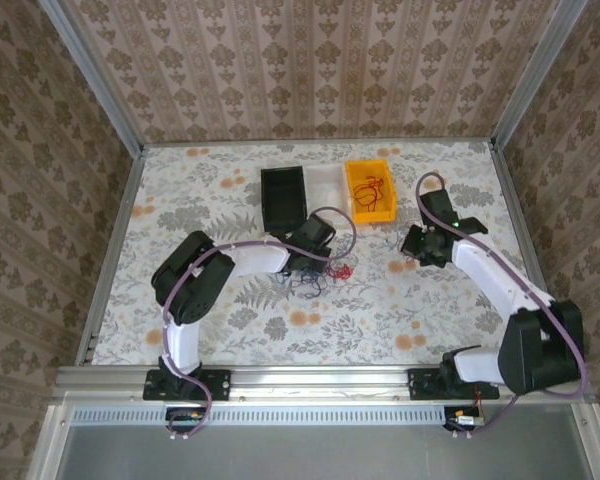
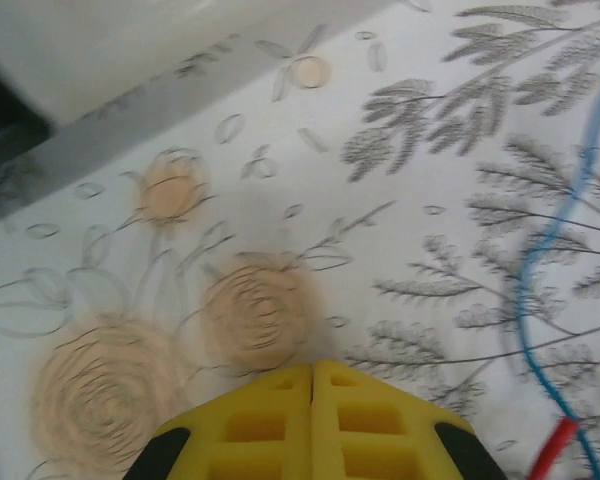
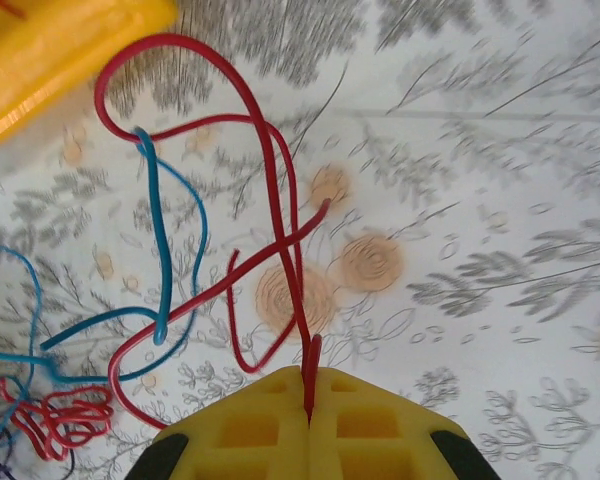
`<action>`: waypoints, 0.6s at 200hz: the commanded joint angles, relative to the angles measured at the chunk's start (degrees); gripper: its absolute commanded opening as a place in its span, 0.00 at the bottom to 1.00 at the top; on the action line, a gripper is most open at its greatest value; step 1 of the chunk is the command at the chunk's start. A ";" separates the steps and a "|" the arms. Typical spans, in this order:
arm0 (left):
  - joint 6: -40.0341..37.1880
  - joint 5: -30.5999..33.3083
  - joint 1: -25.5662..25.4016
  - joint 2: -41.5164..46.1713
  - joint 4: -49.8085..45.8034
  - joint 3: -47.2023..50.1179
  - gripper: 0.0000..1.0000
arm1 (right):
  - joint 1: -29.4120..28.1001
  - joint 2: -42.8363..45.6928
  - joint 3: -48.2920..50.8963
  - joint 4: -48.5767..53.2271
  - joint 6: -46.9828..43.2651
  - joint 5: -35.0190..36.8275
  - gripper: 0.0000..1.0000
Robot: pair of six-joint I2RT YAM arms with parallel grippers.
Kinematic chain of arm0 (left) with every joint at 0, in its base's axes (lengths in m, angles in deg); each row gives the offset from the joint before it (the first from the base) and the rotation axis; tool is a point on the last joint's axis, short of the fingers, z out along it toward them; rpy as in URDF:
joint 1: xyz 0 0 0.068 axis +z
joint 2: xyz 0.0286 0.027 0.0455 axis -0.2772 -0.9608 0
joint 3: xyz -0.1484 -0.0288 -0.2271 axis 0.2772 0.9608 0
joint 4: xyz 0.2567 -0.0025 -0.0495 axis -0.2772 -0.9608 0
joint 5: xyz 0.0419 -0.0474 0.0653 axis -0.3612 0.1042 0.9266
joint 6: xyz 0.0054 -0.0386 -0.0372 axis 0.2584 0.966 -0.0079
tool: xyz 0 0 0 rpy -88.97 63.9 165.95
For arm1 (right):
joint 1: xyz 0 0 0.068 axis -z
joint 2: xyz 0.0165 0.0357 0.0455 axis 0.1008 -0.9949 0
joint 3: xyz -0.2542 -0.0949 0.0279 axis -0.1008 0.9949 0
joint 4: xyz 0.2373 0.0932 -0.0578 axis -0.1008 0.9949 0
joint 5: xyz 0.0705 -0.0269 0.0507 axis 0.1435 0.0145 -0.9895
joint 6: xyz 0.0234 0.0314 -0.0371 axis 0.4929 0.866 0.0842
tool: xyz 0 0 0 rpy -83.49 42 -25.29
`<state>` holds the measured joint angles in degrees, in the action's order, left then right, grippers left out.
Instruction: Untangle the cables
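On the overhead camera I saw the cables (image 1: 320,276) heaped in a loose tangle near the middle of the table (image 1: 220,330), just at six o'clock of the left arm's wrist. At twelve o'clock of that heap a black bin (image 1: 283,197), a clear bin (image 1: 326,184) and a yellow bin (image 1: 370,190) stood in a row, the yellow one with red wire in it.

On its wrist camera the right gripper (image 3: 308,372) had its jaws pressed together on a red cable (image 3: 280,190). The cable rose from the fingertips toward twelve o'clock and arched over to ten. A blue cable (image 3: 163,240) hung hooked through the red loops at nine o'clock, and a small red bundle (image 3: 65,415) lay at eight.

The left gripper (image 2: 312,368) was closed tight, with nothing between its jaws that I could see, low over the bare cloth. A blue strand (image 2: 540,270) ran past it at three o'clock.
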<state>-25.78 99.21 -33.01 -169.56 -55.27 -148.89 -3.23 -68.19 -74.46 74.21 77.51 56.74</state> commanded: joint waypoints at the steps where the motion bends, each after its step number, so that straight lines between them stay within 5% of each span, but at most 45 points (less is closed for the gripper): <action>1: 4.79 7.51 4.22 -0.36 -11.39 6.32 0.00 | 1.99 3.11 -2.23 3.31 -0.11 3.32 0.02; 59: 19.34 10.44 11.86 5.58 -14.20 16.18 0.00 | 5.64 5.63 -8.76 6.01 -4.12 8.94 0.02; 86: 17.60 13.05 11.24 10.88 -14.17 16.52 0.00 | 5.76 4.26 -10.77 6.70 -6.37 7.69 0.03; 102: 10.32 9.84 10.22 14.42 -7.58 16.95 0.00 | 5.65 2.53 -11.39 6.29 -7.73 3.03 0.02; 120: 0.28 6.93 6.47 19.33 1.40 17.29 0.41 | 4.23 0.88 -10.46 4.13 -8.96 -4.55 0.02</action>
<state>-13.87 106.84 -23.15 -155.42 -58.00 -132.60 2.28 -64.80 -84.44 78.35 71.76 60.65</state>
